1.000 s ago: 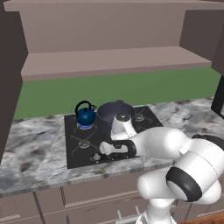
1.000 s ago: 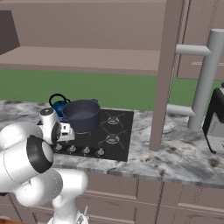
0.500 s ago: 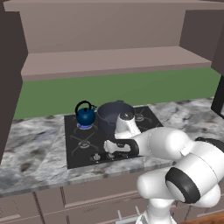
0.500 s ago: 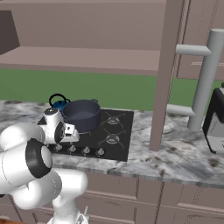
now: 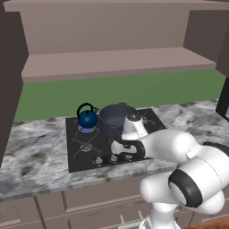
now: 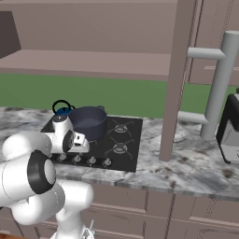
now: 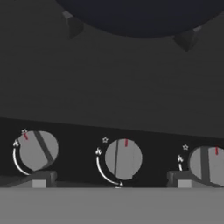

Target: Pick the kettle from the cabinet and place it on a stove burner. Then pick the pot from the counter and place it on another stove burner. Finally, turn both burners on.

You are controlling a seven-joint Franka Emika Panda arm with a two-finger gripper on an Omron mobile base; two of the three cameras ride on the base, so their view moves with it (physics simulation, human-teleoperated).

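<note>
The small blue kettle (image 5: 87, 118) (image 6: 62, 110) stands on the back left burner of the black cooktop (image 5: 74, 153), with a bluish glow under it. Beside it the wide dark pot (image 5: 117, 119) (image 6: 88, 122) sits on the middle back burner; its underside (image 7: 140, 15) fills the top of the hand view. My gripper (image 5: 115, 150) (image 6: 82, 145) (image 7: 111, 181) hangs open just above the front knob row. Its fingertips (image 7: 40, 178) straddle the middle knob (image 7: 124, 158). The left knob (image 7: 37, 150) looks turned. The cabinet (image 5: 112, 62) shelf is bare above the marble counter (image 5: 31, 152).
A brown upright panel (image 6: 175, 79) and a grey handle bar (image 6: 218, 79) stand right of the cooktop, with a dark appliance (image 6: 231, 126) at the far right. Two free burners (image 6: 119, 137) lie right of the pot. A third knob (image 7: 208, 164) sits to the right.
The hand has slid a little to the right along the knob row, staying open. Kettle and pot have not moved.
</note>
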